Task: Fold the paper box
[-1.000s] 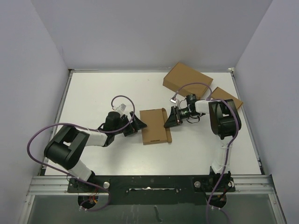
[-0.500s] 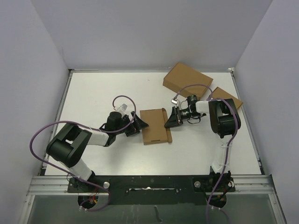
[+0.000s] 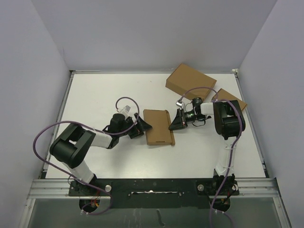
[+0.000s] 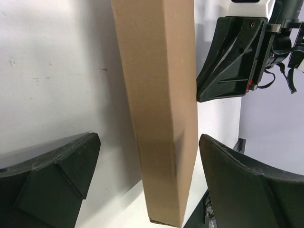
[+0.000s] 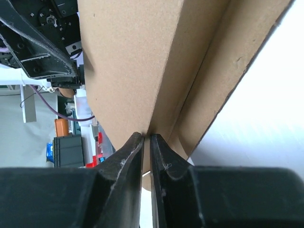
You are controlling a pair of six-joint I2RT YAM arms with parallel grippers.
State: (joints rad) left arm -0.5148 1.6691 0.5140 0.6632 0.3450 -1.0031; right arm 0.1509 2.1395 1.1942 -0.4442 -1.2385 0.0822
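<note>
Now my right gripper [image 3: 172,126], closed, presses the paper box [image 3: 157,127] from the right, probably folding that side in; left gripper [image 3: 142,129] wide open opposite as backstop.

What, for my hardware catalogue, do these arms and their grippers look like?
Both the left arm and right arm have white links and black joints, each trailed by a looping purple cable. The left gripper and right gripper are black, with broad wedge-shaped fingers; the right's carries a red mark.

table [image 3: 104,95]: white | on it: paper box [image 3: 158,127], large box [image 3: 190,80], small box [image 3: 230,96]
</note>
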